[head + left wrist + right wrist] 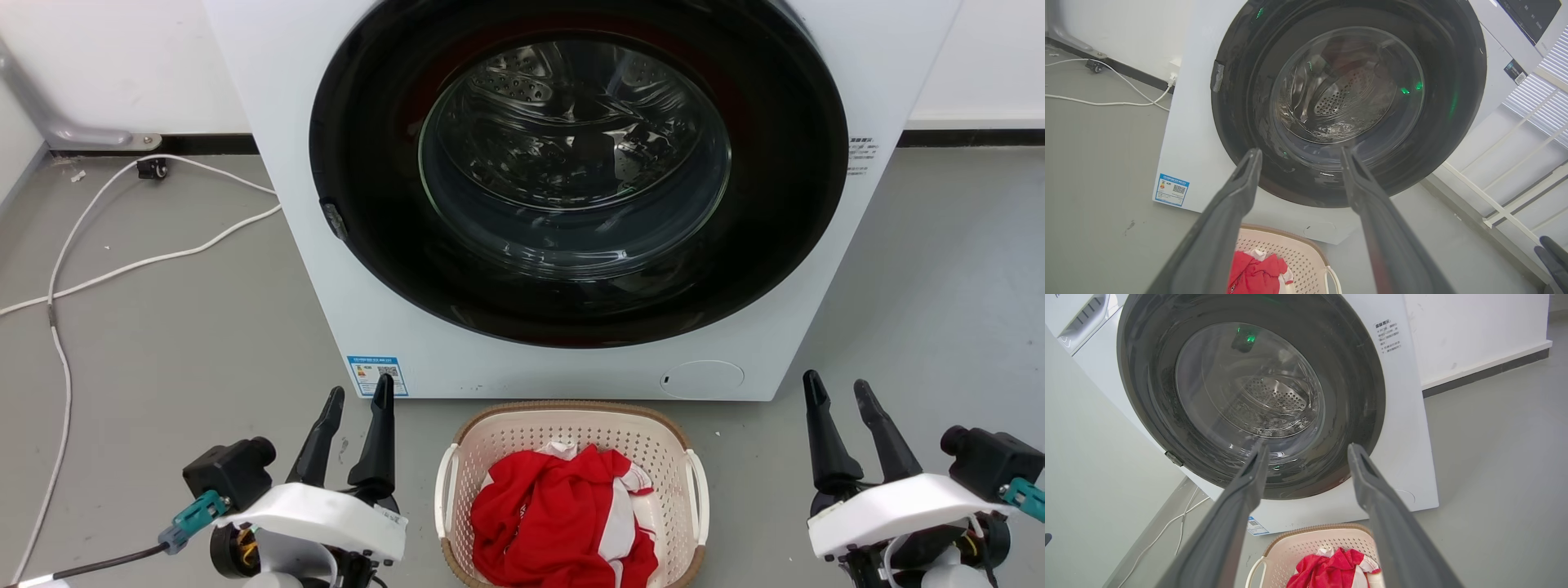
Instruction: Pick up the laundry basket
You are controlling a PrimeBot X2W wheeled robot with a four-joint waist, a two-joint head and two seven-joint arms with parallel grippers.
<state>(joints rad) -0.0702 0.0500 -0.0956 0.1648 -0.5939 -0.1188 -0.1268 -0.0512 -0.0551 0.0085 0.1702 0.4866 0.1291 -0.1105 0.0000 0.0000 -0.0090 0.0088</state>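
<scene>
Head view, laundry basket (522,437), right of left pincer (359,387)

Washer (522,371) blue sticker (376,375), side label (862,155): print illegible.

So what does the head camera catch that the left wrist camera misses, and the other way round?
Head camera: both white handles of the basket, plus the white wrists behind the left pincer and right pincer. Left wrist camera: the dark control panel on the washer, and white rails with blinds off to one side. Shared: the washer's round glass door, the red cloth in the basket, the blue sticker and the white cable.
</scene>
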